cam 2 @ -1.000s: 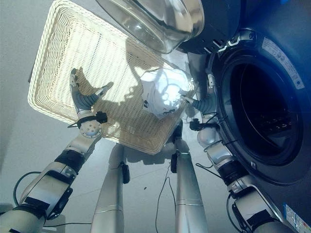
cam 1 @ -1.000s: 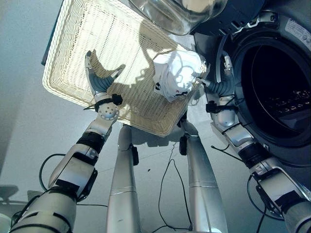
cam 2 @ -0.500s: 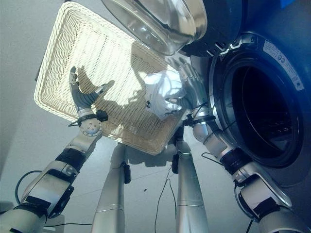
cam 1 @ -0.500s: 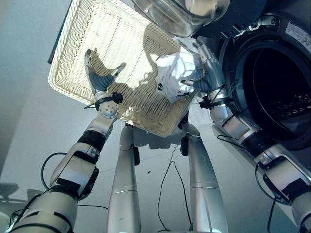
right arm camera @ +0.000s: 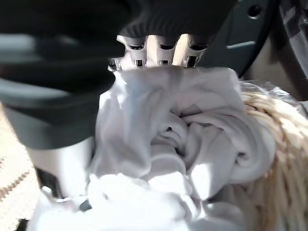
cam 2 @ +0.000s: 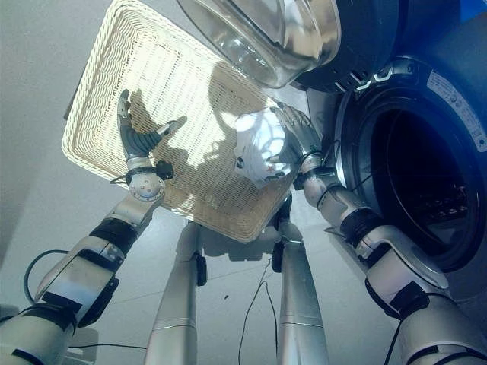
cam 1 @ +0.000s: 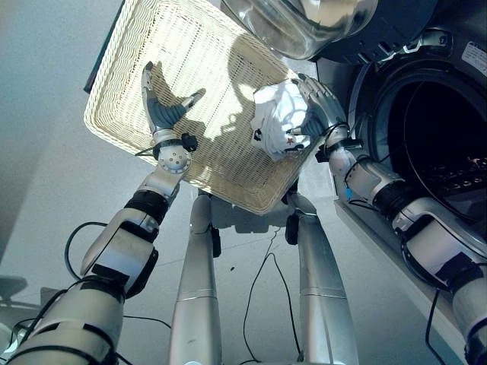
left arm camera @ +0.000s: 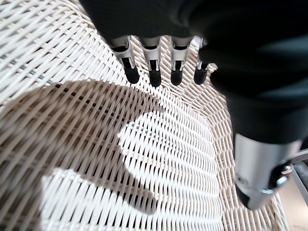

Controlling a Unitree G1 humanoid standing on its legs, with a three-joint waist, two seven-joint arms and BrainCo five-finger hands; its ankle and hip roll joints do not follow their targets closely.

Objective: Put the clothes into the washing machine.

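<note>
The right hand [cam 1: 318, 106] lies on a bundle of white cloth [cam 1: 278, 122], its fingers [right arm camera: 159, 52] spread open over the top of it and not yet gripping it. The bundle sits in the corner of the basket [cam 1: 129, 122] nearest the washing machine [cam 2: 426, 175], at about 3 o'clock in the basket, against its rim. The cloth is crumpled into a loose ball of folds and twists, bright white in the sun, with a few small dark marks along its near side.

The left hand [cam 1: 161, 106] hovers over the basket floor at about 9 o'clock, fingers [left arm camera: 153, 67] straight and spread, thumb held out to the side, holding nothing; its shadow falls on the weave below.

The basket is a shallow, pale wicker rectangle resting on a light grey floor [cam 1: 46, 190]. At 2 o'clock from the basket stands the dark machine, its round drum mouth black inside, and its glass door [cam 2: 259, 34] hangs open above the basket's far edge.
</note>
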